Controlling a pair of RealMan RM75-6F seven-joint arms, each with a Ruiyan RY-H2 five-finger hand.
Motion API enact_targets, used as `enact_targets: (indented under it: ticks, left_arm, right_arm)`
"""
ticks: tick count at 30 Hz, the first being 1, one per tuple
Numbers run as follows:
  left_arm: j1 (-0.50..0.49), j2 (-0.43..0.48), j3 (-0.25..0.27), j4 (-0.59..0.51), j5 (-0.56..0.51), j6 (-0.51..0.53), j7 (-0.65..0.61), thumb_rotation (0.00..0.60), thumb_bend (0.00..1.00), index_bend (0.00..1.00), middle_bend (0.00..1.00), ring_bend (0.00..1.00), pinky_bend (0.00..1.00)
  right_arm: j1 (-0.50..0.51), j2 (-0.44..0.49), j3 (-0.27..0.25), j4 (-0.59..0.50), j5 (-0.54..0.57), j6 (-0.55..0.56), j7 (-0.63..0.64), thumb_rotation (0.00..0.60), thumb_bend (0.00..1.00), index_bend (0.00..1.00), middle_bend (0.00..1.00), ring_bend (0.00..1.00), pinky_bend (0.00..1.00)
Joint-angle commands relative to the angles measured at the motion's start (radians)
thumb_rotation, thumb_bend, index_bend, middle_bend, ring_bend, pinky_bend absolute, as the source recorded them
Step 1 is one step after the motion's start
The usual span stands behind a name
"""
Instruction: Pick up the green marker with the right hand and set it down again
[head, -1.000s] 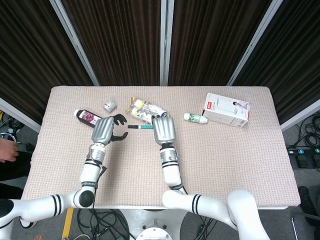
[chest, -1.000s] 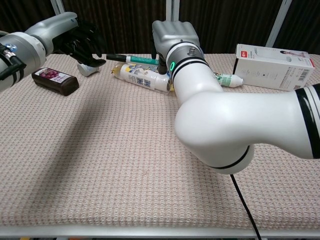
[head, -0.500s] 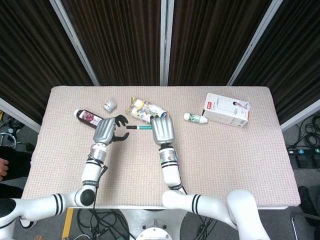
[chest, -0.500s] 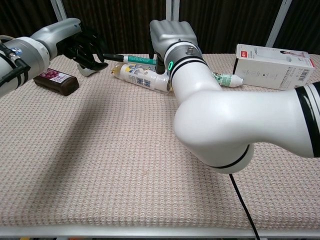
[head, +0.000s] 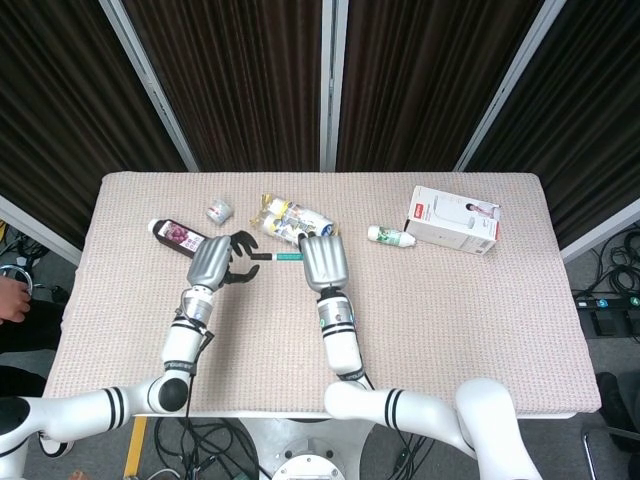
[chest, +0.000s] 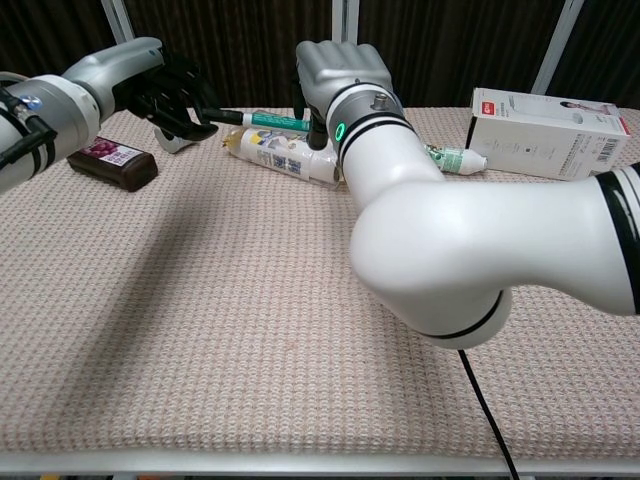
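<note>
I have the marker (chest: 268, 119) gripped in my right hand (head: 323, 262), lifted level above the table (head: 470, 310), its dark tip pointing left. My left hand (head: 217, 262) holds nothing, its fingers (chest: 180, 90) spread right at that tip; I cannot tell if they touch. A bottle (chest: 284, 154) lies just beyond.

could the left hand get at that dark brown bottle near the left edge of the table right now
Probably yes. The left hand holds nothing, fingers spread, and the dark brown bottle lies just beside it on the table with nothing between them. Only the green marker tip, held out by the right hand, sits close.
</note>
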Motion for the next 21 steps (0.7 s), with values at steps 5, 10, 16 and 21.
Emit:
enact_targets:
  ticks: [5,10,16,21]
  left_arm:
    - [0.003,0.006,0.000,-0.004,0.000,-0.016,-0.026,0.600,0.36,0.45,0.50,0.48,0.53]
    - [0.000,0.010,-0.003,-0.005,-0.001,-0.025,-0.036,0.600,0.41,0.46,0.51,0.49,0.53]
    - [-0.001,0.013,-0.004,-0.010,-0.006,-0.049,-0.064,0.600,0.42,0.47,0.52,0.50,0.54]
    - [-0.001,0.014,-0.006,-0.002,-0.007,-0.067,-0.093,0.600,0.42,0.48,0.53,0.51,0.55]
  right_arm:
    - [-0.004,0.006,-0.009,-0.006,-0.003,0.000,0.002,0.600,0.35,0.64,0.62,0.87,0.96]
    - [-0.005,0.006,-0.013,-0.008,-0.002,-0.003,0.004,0.600,0.35,0.64,0.62,0.87,0.96]
    - [-0.004,0.009,-0.015,-0.009,-0.006,-0.007,0.012,0.600,0.35,0.64,0.62,0.87,0.96]
    - [-0.006,0.012,-0.019,-0.013,-0.009,-0.007,0.013,0.600,0.35,0.64,0.62,0.87,0.96]
